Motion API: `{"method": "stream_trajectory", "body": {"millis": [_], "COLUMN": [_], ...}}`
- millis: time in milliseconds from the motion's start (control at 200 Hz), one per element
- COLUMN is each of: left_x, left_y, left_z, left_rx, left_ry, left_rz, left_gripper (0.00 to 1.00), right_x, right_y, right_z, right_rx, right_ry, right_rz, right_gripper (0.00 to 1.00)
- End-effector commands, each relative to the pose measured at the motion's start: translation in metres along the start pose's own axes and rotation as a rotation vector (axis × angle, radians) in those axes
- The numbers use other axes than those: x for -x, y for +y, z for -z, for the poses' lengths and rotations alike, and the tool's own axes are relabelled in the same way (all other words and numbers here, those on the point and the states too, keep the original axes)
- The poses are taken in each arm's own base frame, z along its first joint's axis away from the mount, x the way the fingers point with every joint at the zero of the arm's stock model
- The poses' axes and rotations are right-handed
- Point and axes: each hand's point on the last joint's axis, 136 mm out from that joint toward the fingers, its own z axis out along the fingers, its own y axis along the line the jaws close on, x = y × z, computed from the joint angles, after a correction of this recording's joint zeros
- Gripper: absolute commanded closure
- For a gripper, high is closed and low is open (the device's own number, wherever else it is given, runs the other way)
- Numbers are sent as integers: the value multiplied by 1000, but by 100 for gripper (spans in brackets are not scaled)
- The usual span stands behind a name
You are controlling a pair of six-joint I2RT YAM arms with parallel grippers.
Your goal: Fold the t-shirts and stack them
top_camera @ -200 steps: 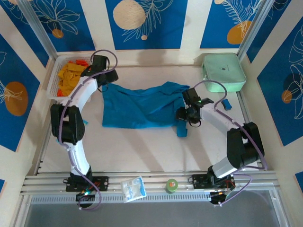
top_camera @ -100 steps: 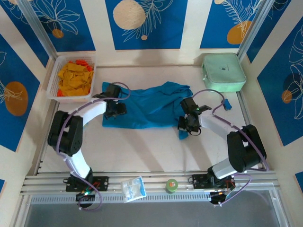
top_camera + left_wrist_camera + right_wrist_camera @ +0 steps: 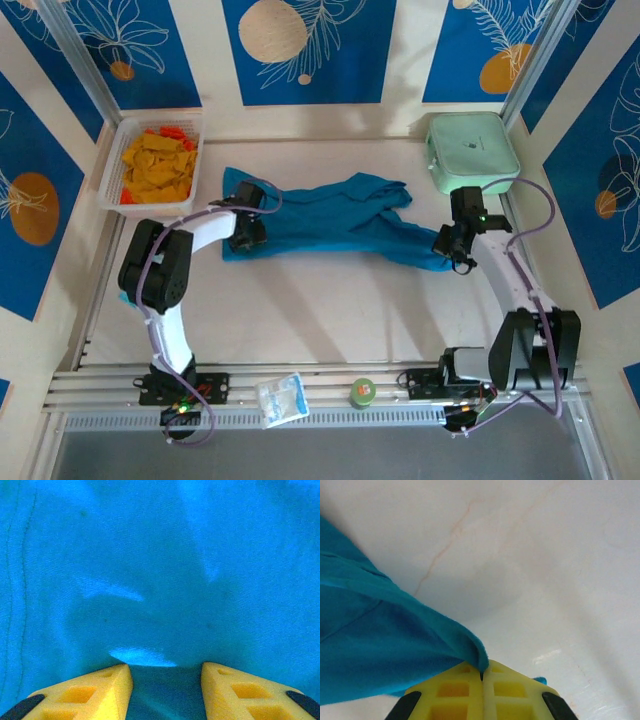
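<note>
The teal t-shirt [image 3: 320,215] lies drawn out crosswise over the middle of the bench [image 3: 330,320], with rumpled folds toward its right end. The right end effector [image 3: 455,252] is clamped on the shirt's right-hand corner (its fingertips [image 3: 465,680] meet with a fold of cloth pinched between them), near the mint-green case [image 3: 472,150]. The left end effector [image 3: 245,232] rests on the shirt's left end, its yellow fingers [image 3: 95,692] apart with cloth beneath and between them.
</note>
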Motion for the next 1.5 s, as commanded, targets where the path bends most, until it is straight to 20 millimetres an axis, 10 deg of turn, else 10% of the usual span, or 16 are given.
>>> {"method": "stream_trajectory", "body": {"millis": [0, 310, 560, 740, 1096, 1316, 1496], "left_x": [-12, 35, 7, -45, -53, -22, -14], "left_y": [14, -7, 14, 45, 36, 17, 10], "left_z": [-14, 25, 72, 80, 37, 23, 48], "left_rx": [76, 47, 73, 113, 86, 69, 45], "left_ry": [67, 2, 18, 99, 114, 67, 48], "left_rz": [-50, -123, -124, -69, -35, -57, -64], "left_gripper": [57, 31, 21, 22, 36, 61, 100], "right_x": [4, 48, 82, 80, 31, 4, 4], "right_y": [3, 12, 42, 61, 77, 72, 67], "right_z": [-4, -26, -63, -59, -15, 10, 33], "right_rx": [-7, -20, 4, 13, 51, 88, 115], "right_ry": [33, 38, 90, 83, 41, 17, -25], "right_rz": [29, 13, 44, 107, 201, 217, 209], "right_gripper": [100, 100, 100, 54, 49, 58, 78]}}
